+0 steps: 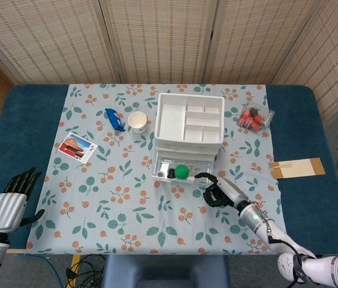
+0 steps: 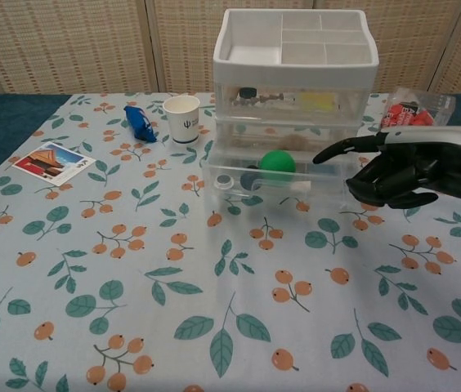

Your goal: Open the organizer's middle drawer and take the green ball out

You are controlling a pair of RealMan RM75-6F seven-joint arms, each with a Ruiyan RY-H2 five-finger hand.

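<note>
The white organizer (image 1: 190, 123) (image 2: 296, 49) stands at the middle back of the floral cloth. Its clear middle drawer (image 1: 163, 167) (image 2: 279, 189) is pulled out toward me. The green ball (image 1: 182, 171) (image 2: 278, 162) lies inside it, next to a few small items. My right hand (image 1: 220, 192) (image 2: 398, 167) is at the drawer's front right corner: one finger reaches over the front rim and the others curl in against the front wall. My left hand (image 1: 10, 204) rests far off at the table's near left edge, fingers straight and apart, holding nothing.
A paper cup (image 1: 137, 122) (image 2: 182, 118) and a blue wrapper (image 1: 114, 119) (image 2: 139, 122) sit left of the organizer. A picture card (image 1: 77, 147) (image 2: 53, 162) lies further left. A box of strawberries (image 1: 254, 117) (image 2: 414, 109) is at the right, a brown envelope (image 1: 296, 167) beyond it.
</note>
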